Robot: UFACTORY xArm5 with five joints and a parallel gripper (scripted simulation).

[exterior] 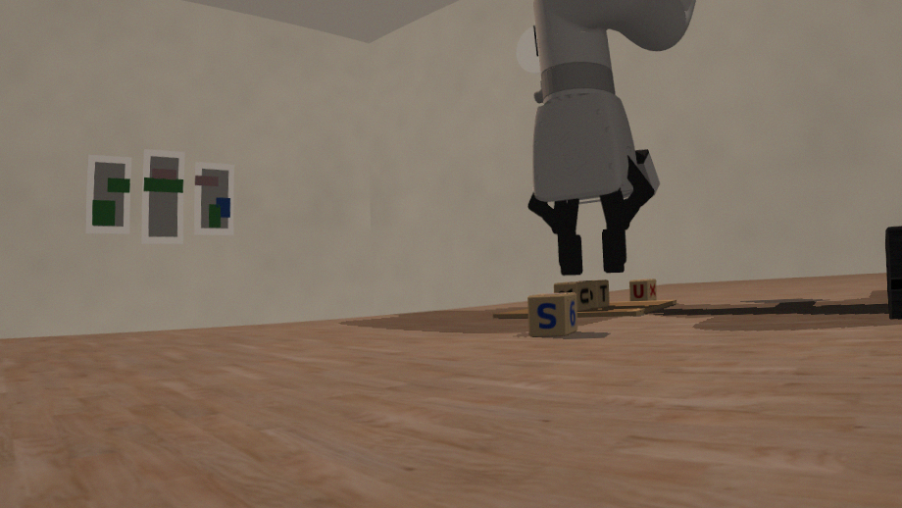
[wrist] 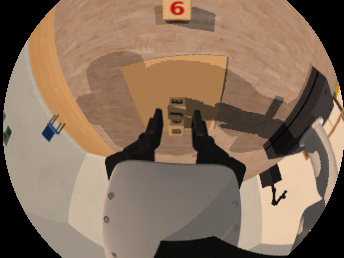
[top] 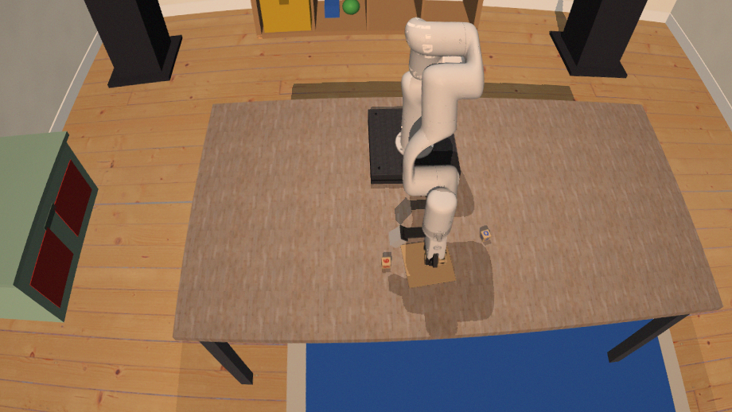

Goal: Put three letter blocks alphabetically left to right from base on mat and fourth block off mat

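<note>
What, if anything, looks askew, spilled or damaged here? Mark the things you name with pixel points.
Nothing stands out: the mat (top: 421, 276) (exterior: 630, 312) (wrist: 170, 75) lies flat, the red-6 block (top: 386, 262) (exterior: 638, 290) (wrist: 177, 9) rests beside it, and the gripper (top: 435, 262) (exterior: 591, 272) (wrist: 177, 117) hangs open above. I see no spill or damage.

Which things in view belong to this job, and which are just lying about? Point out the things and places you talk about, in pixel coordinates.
Job:
- mat (top: 419, 276) (exterior: 618, 311) (wrist: 185, 80)
- blocks on the mat (top: 441, 260) (exterior: 593, 294) (wrist: 176, 114)
- red-marked block (top: 386, 262) (exterior: 641, 290) (wrist: 177, 9)
- blue-marked block (top: 485, 234) (exterior: 550, 315)
- gripper (top: 435, 262) (exterior: 591, 272) (wrist: 177, 117)

Lying about:
- green ball (top: 351, 5)
- blue rug (top: 461, 378)
- green cabinet (top: 30, 173)
</note>
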